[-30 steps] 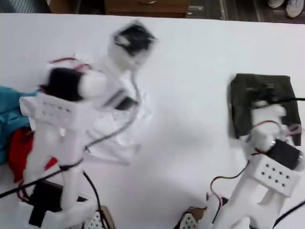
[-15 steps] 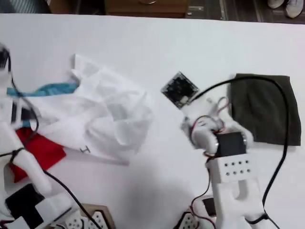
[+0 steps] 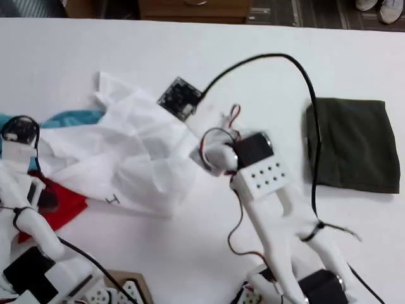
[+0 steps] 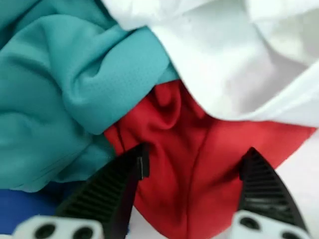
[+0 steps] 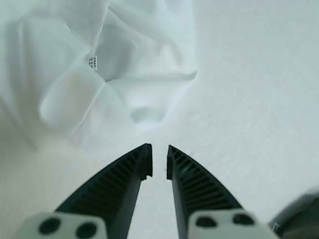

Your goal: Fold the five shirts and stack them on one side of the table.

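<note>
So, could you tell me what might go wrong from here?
The right hand is barely open over bare table beside the white shirt; it could close on nothing. The left hand is open over the red shirt, tucked under the white one and against the teal shirt; a pull might drag those too. The right arm's cable runs past the folded dark shirt and might snag it.

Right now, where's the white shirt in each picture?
High view: white shirt crumpled left of centre on the table.
Left wrist view: white shirt overlapping the red shirt.
Right wrist view: white shirt just ahead of the right gripper.
Shared landmark: red shirt, peeking from its edge.
</note>
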